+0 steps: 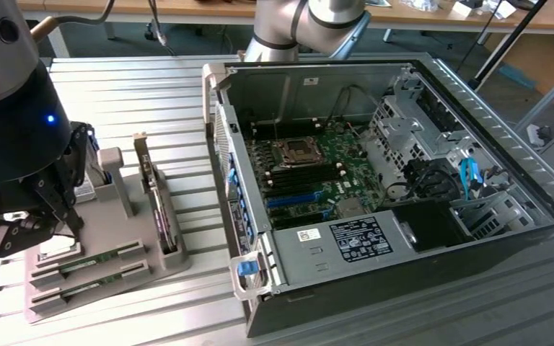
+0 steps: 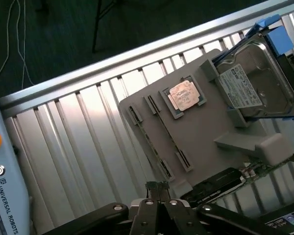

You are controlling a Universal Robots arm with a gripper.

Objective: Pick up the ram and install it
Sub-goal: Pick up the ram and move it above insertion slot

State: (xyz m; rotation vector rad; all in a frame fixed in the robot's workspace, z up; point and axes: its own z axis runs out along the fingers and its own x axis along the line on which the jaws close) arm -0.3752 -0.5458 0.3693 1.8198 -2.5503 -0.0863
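Ribbed metal table (image 1: 133, 94), wooden workbench (image 1: 190, 11) behind

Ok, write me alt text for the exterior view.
The robot's shut tool hangs by a grey parts tray holding two ram sticks, at the exterior view's left; at its right, an open computer case shows its motherboard.

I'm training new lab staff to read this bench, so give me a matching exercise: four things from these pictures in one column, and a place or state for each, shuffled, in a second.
Things:
1. gripper
2. ram sticks
3. expansion card
4. blue cable

Places or states:
A. inside the open computer case
B. shut
C. standing upright on the gray holder
D. set in the gray holder's long slots

Pairs: 1-B, 2-D, 3-C, 4-A.
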